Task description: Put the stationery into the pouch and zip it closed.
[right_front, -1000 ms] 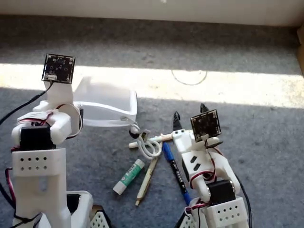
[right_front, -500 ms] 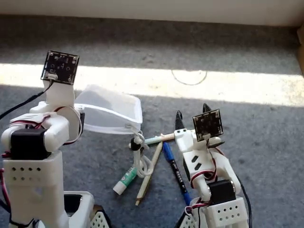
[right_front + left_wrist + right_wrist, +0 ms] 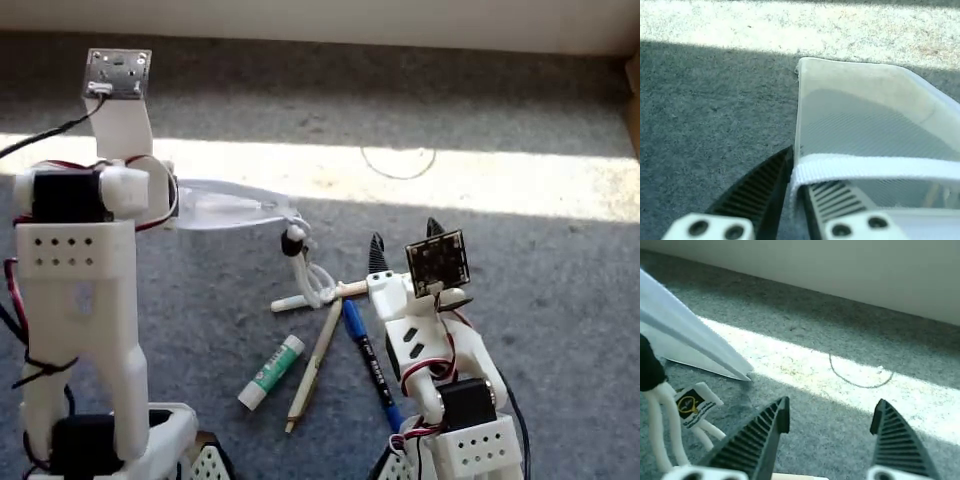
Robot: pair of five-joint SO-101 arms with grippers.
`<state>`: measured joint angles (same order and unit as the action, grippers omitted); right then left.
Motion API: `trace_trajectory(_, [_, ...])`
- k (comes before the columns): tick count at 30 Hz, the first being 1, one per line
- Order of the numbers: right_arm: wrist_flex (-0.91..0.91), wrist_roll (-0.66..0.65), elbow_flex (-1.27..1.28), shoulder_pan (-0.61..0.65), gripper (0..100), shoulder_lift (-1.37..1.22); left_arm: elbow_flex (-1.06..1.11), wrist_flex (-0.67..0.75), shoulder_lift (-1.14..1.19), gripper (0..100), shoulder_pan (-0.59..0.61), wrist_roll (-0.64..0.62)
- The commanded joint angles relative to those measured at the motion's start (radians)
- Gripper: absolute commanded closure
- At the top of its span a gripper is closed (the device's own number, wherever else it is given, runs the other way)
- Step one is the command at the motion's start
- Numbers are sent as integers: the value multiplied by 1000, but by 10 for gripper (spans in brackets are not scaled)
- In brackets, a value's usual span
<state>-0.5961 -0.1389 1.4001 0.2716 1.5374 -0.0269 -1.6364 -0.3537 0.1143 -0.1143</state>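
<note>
Sunlight bands the grey carpeted desk (image 3: 520, 290), where the left arm stands tall with its upper segment rising steeply and its wrist bent forward. The left hand (image 3: 795, 165) is clamped on one end of the translucent white plastic pouch (image 3: 865, 130), its dark ribbed fingers (image 3: 765, 185) pinching the white webbing strip along the rim. In the high view the pouch (image 3: 230, 210) stretches sideways from that hand toward the right arm, seen nearly edge-on. A white cord with a black bead (image 3: 293, 243) hangs from its far end down to the stationery. The right arm sits low and folded, its right hand (image 3: 402, 240) spread wide, holding nothing and pointing away from its base just beyond the pens. On the desk lie a green-and-white glue stick (image 3: 272, 372), a beige pen (image 3: 315, 365), a blue pen (image 3: 368, 365) and a pale pen (image 3: 310, 297) crosswise above them.
</note>
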Motion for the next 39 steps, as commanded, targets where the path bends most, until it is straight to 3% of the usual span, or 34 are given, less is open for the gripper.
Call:
trace_trajectory(1, [31, 6, -7, -7, 747, 12, -140, -48, 61, 968, -16, -80])
trace_trajectory(13, [-51, 48, -25, -10, 793, 1, -139, -54, 61, 965, -16, -273])
trace_trajectory(17, [-133, 52, -160, -10, 793, -97, -139, -54, 61, 966, -16, -342])
trace_trajectory(31, [-541, 58, -656, -12, 796, -564, -48, -44, 61, 966, -16, -374])
trace_trajectory(39, [-607, 244, -719, -12, 796, -598, -28, -44, 61, 969, -15, -374])
